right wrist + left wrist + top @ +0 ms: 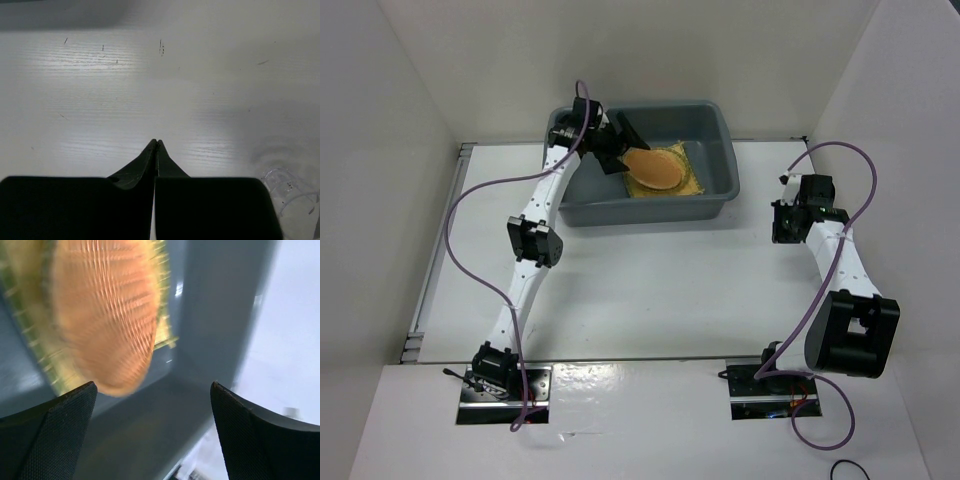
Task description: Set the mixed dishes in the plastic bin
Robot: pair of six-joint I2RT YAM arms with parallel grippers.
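Grey plastic bin [650, 212] at the far centre of the white table [650, 290], long axis left to right. Inside, the orange disc [655, 167] lies on the yellow mat [692, 182]. Left gripper [618, 148] over the bin's middle, fingers spread wide, empty. Right gripper [156, 145] at right, closed, empty; a clear cup [287, 187] beside it.

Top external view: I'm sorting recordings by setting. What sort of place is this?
Most likely a robotics lab test cell: plain white panel walls box in a white table, two white robot arms are bolted at its near edge, and a large grey plastic bin sits on it.
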